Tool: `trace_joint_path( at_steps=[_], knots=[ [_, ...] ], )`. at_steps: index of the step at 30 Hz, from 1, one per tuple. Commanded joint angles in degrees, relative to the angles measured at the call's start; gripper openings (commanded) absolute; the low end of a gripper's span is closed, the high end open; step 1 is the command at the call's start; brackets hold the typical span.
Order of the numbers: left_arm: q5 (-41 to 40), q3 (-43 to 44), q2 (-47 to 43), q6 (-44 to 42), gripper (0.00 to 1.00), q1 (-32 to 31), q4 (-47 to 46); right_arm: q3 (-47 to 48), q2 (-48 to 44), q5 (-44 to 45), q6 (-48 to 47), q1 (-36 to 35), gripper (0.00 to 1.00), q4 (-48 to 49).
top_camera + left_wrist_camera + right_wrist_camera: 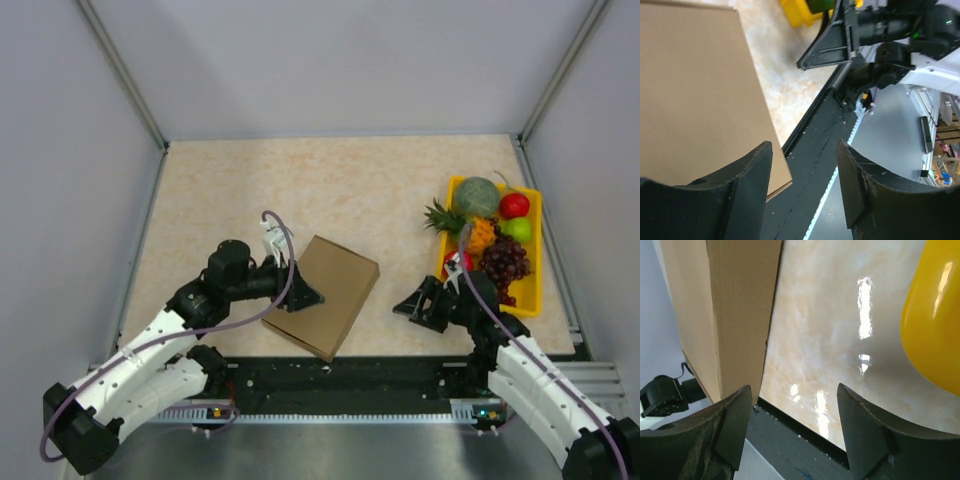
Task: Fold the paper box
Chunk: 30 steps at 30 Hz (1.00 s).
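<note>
Your left arm comes in from its base at the lower left, elbow bent and forearm running to the right, well above the table (230,190). That puts the left gripper (305,296) above the middle of the box (335,290). Its wrist view shows the fingers (745,195) well apart with only a corner of the box, the black rail (400,375) and the table edge in the gap, so it has hold of nothing. In that view one finger overlaps the box's top face near a corner, but you cannot tell whether it touches. Your right arm rises from its base at the lower right, with the forearm angled up and to the left. The right gripper (412,305) points left towards the box and stands apart from it, with bare table between them. Its fingers (870,435) are also spread wide and empty, framing table and rail, with the box's side wall ahead on the left. The box is a closed brown carton lying flat and turned at an angle. It sits near the front of the table below the left gripper, and its near corner reaches the rail. The yellow tray (528,300) of fruit sits just behind and to the right of the right gripper.
</note>
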State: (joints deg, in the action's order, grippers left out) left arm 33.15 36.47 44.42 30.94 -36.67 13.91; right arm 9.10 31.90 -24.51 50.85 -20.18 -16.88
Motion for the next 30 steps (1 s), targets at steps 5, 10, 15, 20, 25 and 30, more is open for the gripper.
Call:
trace_joint_path(
  at_steps=[5, 10, 15, 20, 25, 30],
  knots=[
    [-17.2, -0.9, 2.3, -0.5, 0.71, -1.4, 5.4, 10.7, 15.6, -5.1, -8.1, -4.4, 0.68, 11.7],
    [-33.8, -2.5, 1.8, 8.3, 0.72, -0.6, 8.2, 19.7, 29.9, 0.8, -8.7, -12.2, 0.71, 13.0],
    [-29.9, -6.2, -1.6, 13.2, 0.74, -0.5, 7.8, 21.9, 40.3, -5.0, -7.1, -13.3, 0.7, 25.4],
    [-32.5, -11.9, -11.4, 22.6, 0.82, -0.5, 12.7, 23.9, 47.1, -3.6, -4.7, -14.4, 0.7, 25.0],
    [-31.7, -12.4, -21.0, 31.2, 0.96, -0.5, 22.3, 21.1, 49.0, 3.0, 5.9, -14.4, 0.68, 32.3],
    [-24.6, -15.6, -23.5, 45.9, 0.98, -0.5, 27.2, 21.7, 51.8, 8.0, 13.3, -14.4, 0.66, 35.9]
  ],
)
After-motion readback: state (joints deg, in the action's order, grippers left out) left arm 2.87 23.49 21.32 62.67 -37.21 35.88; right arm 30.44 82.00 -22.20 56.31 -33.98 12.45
